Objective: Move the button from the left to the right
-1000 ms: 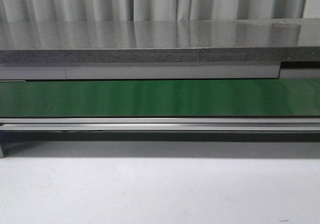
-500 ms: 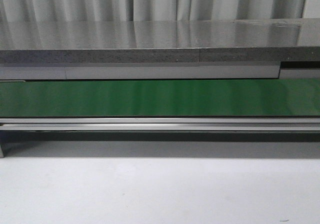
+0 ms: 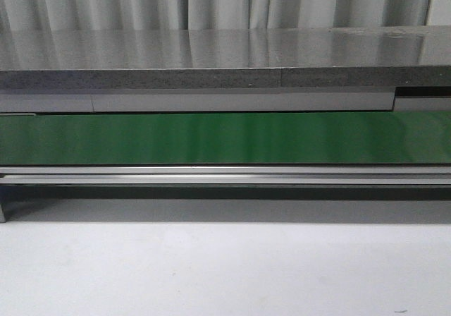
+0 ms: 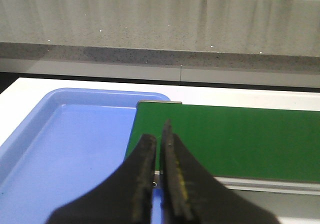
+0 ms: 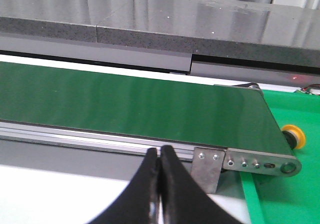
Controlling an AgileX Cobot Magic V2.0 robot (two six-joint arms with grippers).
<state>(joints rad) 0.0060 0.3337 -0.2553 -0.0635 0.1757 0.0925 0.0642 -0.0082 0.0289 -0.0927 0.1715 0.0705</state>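
pale pleated curtains (image 3: 211, 2) are hanging behind a long speckled grey stone counter (image 3: 211, 48), and below its front edge a flat green conveyor belt (image 3: 225, 138) is running across the room on a silver metal rail (image 3: 225, 175). nearer, a plain white surface (image 3: 211, 274) is lying bare in the front view, where neither arm is showing.

the left hand (image 4: 159, 134) is hanging with its black fingers narrowed to a thin slit, gripping nothing, over the spot where a light blue plastic tray (image 4: 60, 149) is meeting the belt's end.

the right hand (image 5: 159, 154) is sitting with its black fingertips pressed together, holding nothing, just in front of the rail near the belt's other end. past that end, the small push-button with the round orange-yellow cap (image 5: 293, 135) is lying on a bright green tray (image 5: 285, 199), partly hidden behind the roller bracket, well apart from both hands.
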